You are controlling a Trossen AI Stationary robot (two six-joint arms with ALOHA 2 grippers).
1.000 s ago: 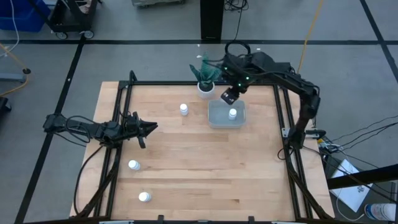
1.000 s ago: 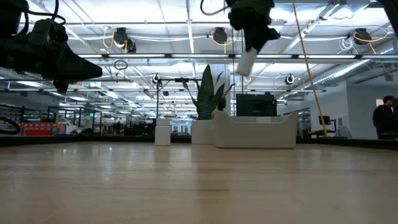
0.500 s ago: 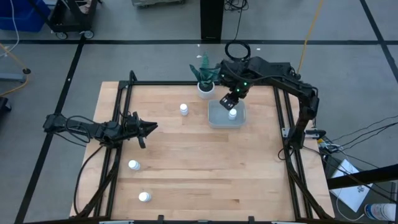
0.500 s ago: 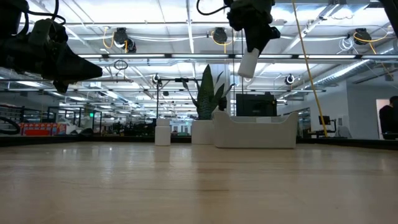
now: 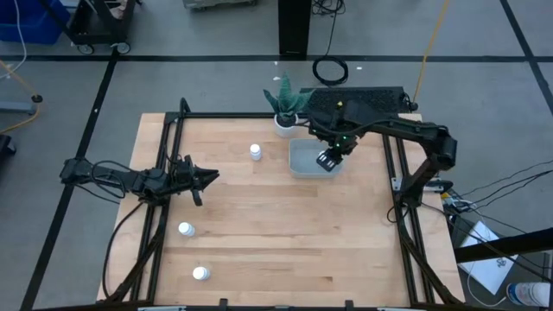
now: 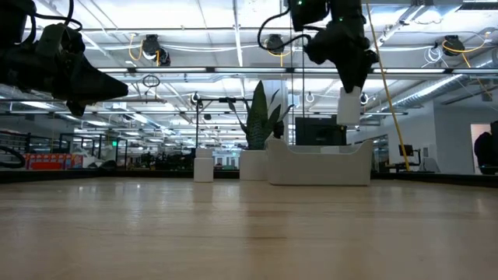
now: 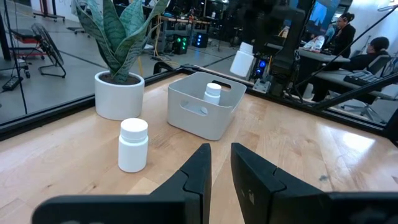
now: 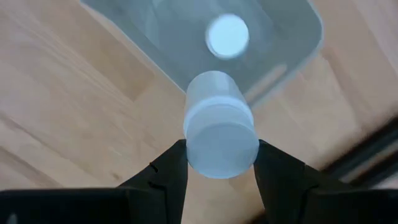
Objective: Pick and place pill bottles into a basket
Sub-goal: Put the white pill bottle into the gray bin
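No legible text, label, brand, number or sign can be made out on any surface; the small white cylindrical pill bottles (image 7: 133, 144) are seen to be unmarked.
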